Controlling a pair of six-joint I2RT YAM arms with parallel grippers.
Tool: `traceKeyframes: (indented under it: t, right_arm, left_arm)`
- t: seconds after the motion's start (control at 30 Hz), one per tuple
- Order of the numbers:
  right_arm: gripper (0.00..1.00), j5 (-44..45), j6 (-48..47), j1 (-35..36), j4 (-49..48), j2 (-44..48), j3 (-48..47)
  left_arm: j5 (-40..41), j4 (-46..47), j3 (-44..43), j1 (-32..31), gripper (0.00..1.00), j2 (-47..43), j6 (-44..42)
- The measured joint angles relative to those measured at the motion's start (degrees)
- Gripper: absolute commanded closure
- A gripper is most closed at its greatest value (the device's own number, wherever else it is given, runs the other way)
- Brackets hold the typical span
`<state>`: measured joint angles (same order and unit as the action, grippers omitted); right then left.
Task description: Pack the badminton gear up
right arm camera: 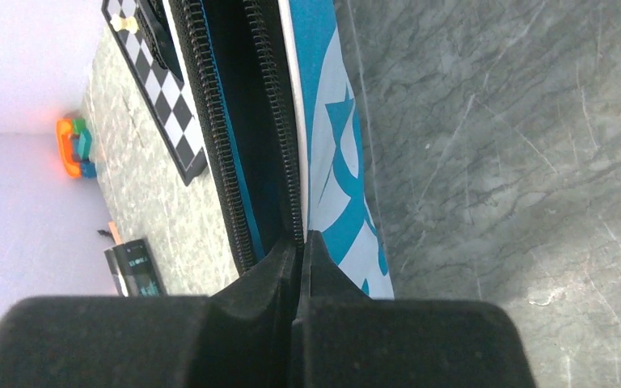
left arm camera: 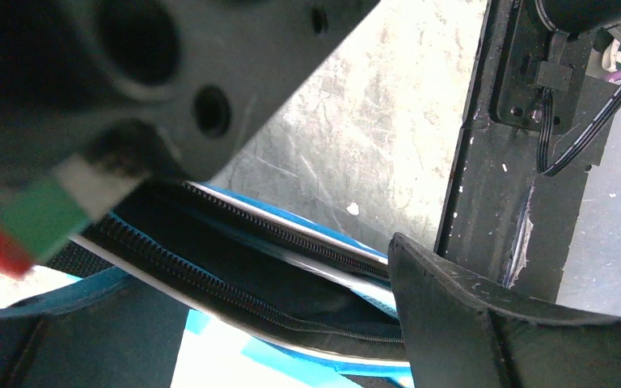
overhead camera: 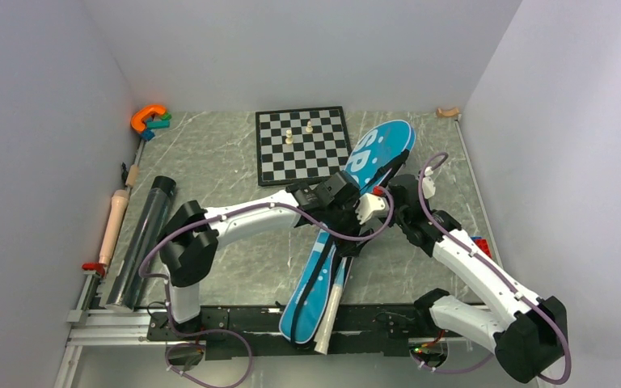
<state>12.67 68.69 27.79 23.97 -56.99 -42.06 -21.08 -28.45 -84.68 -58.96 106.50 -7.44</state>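
Observation:
The blue "SPORT" bag (overhead camera: 376, 153) lies diagonally on the table, its zip open. A white racket handle (overhead camera: 330, 317) sticks out of its near end. In the left wrist view a pale racket frame (left arm camera: 335, 272) lies inside the open bag (left arm camera: 210, 356). My right gripper (overhead camera: 394, 192) is shut on the bag's zipper edge (right arm camera: 294, 145). My left gripper (overhead camera: 354, 212) is open over the bag's opening, with one finger (left arm camera: 485, 315) beside the zip. The black lettered tube (overhead camera: 141, 241) lies at the left and also shows in the right wrist view (right arm camera: 135, 267). No shuttlecocks are in view.
The chessboard (overhead camera: 303, 145) with two pale pieces lies left of the bag's far end. The orange C-shaped toy (overhead camera: 148, 118) is in the far left corner. A pale roller (overhead camera: 113, 225) lies along the left wall. A metal rail (overhead camera: 210, 319) runs along the near edge.

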Motion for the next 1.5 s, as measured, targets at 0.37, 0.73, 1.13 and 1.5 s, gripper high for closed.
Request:
traceKeyframes:
  t: [0.37, 0.73, 1.13, 1.5]
  right_arm:
    - [1.00, 5.6, 2.5, 2.9, 1.6, 0.8, -1.1]
    - [1.00, 4.8, 3.0, 6.8, 1.3, 1.2, -2.3]
    - [0.58, 6.2, 5.3, 6.8, 6.2, 2.0, -2.4]
    - [0.36, -1.0, -3.5, -4.8, 9.2, 11.9, -5.3]
  left_arm:
    - [0.7, -4.0, -1.9, -0.2, 0.01, -1.7, 3.4]
    - [-2.4, -0.9, -3.2, 4.2, 0.26, -1.7, 10.0]
    - [12.3, 1.2, 0.2, -1.2, 1.00, -4.4, 3.6]
    - [13.1, -0.4, 2.6, 2.2, 1.00, -6.7, 3.5]
